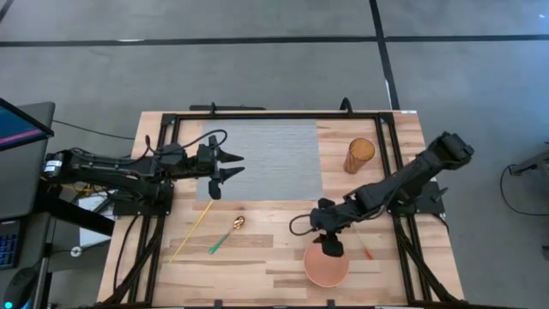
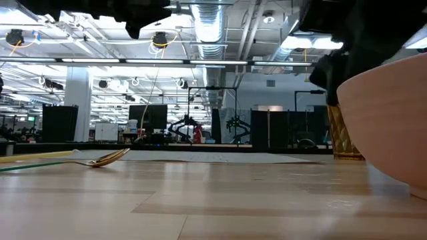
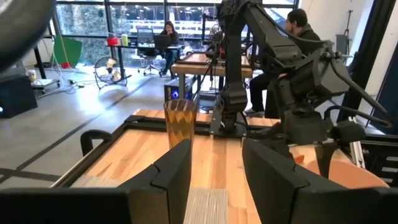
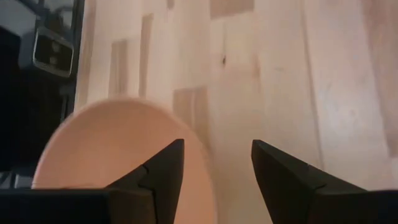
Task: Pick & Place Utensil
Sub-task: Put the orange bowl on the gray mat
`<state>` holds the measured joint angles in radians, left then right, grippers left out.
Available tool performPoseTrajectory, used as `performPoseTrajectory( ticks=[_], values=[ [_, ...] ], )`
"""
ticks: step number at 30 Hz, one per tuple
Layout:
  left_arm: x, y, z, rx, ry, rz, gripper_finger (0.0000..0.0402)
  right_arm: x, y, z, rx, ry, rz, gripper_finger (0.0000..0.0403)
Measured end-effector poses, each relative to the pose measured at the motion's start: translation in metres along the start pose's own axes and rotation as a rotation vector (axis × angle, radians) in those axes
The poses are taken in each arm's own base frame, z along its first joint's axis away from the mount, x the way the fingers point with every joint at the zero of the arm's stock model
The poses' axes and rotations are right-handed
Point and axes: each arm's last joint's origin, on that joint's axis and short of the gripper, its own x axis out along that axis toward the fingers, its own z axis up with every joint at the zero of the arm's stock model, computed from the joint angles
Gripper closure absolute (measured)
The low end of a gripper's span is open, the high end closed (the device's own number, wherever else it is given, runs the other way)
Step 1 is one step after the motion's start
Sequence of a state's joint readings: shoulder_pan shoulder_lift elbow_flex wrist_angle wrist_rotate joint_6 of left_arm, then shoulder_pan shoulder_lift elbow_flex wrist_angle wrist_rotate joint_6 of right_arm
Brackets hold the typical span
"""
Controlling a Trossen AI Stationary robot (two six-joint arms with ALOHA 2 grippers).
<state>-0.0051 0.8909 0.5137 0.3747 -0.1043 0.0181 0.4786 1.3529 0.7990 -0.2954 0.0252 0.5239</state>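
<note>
From above, you are looking at the right gripper [image 1: 331,247] hanging over the far rim of the pink bowl [image 1: 326,267] near the table's front edge, while the left gripper [image 1: 230,165] is waiting over the grey mat [image 1: 266,159], its fingers spread and holding nothing. The gold spoon [image 1: 238,223] with its green handle is lying on the bare wood left of the bowl, well apart from both grippers, with a long yellow stick [image 1: 190,232] just beside it. An amber cup [image 1: 359,155] is standing right of the mat, and a thin orange stick [image 1: 366,250] is lying just right of the bowl.

At table height, you are seeing the spoon [image 2: 107,159] resting bowl-up at the left – the pink bowl [image 2: 390,120] is filling the right side and hiding what lies behind it.

Through the left wrist, the amber cup [image 3: 179,122] is standing ahead between the open fingers [image 3: 174,177], with the right arm beyond and people seated at desks behind.

Through the right wrist, the fingers [image 4: 165,165] are parted and empty – one over the bowl [image 4: 118,146], the other over wood.
</note>
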Motion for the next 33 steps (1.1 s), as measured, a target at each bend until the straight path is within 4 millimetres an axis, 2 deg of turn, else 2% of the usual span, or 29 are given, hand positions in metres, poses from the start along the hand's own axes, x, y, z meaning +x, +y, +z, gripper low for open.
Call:
performPoseTrajectory(
  ticks=[4,10,16,19,23,29,33],
  values=[
    [0.0,0.0,-0.005,0.001,0.013,0.0,0.0257,0.01,-0.003,-0.004,0.032,0.054,-0.012,0.0225],
    [-0.001,0.0,-0.007,0.002,0.02,0.0,0.0257,0.011,-0.004,-0.004,0.035,0.055,-0.012,0.0236],
    [-0.001,0.0,-0.007,0.002,0.021,-0.001,0.0257,0.017,-0.012,-0.019,0.092,0.107,-0.044,0.0244],
    [-0.001,0.0,-0.007,0.002,0.021,-0.001,0.0257,0.016,-0.012,-0.017,0.084,0.094,-0.037,0.025],
    [-0.001,0.0,-0.007,0.003,0.021,0.0,0.0257,0.016,-0.013,-0.017,0.063,0.097,-0.04,0.0285],
    [-0.001,0.0,-0.007,0.003,0.021,-0.001,0.0257,0.016,-0.015,-0.01,0.064,0.039,-0.024,0.039],
    [-0.001,0.0,-0.007,0.003,0.02,0.0,0.0257,0.015,-0.012,0.011,0.059,-0.152,0.063,0.0386]
  ],
)
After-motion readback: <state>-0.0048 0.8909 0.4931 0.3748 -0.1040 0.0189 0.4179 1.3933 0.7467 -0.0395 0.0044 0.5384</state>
